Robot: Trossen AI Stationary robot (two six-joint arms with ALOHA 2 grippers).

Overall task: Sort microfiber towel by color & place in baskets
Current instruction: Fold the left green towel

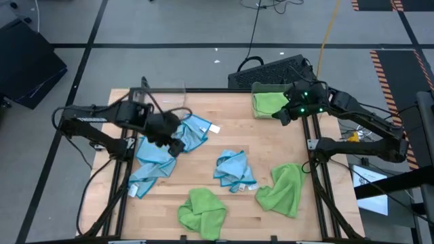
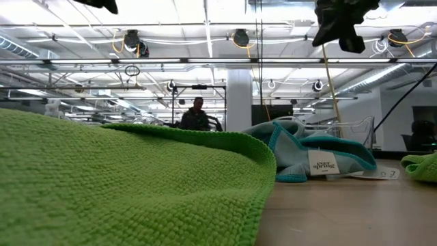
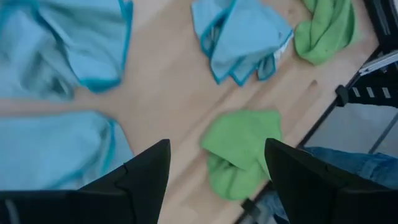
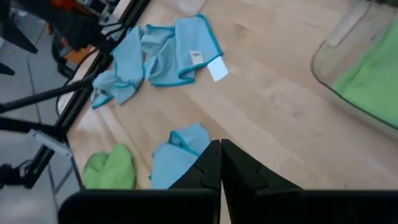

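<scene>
Hovering open-fingered, the left gripper [image 1: 169, 135] is hanging directly over the blue towels [image 1: 157, 154], while the right gripper [image 1: 283, 114], fingers pressed together and empty, is waiting by the far basket [image 1: 270, 103].

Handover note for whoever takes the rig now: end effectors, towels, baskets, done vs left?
Left end effector: open, empty, above the blue towels at table left.
Right end effector: shut, empty, beside the right basket at the back right corner.
Done: one green towel in the right basket.
Left basket at back left: looks empty.
Left to sort: blue towels at left and centre; green towels at front centre and front right.
</scene>
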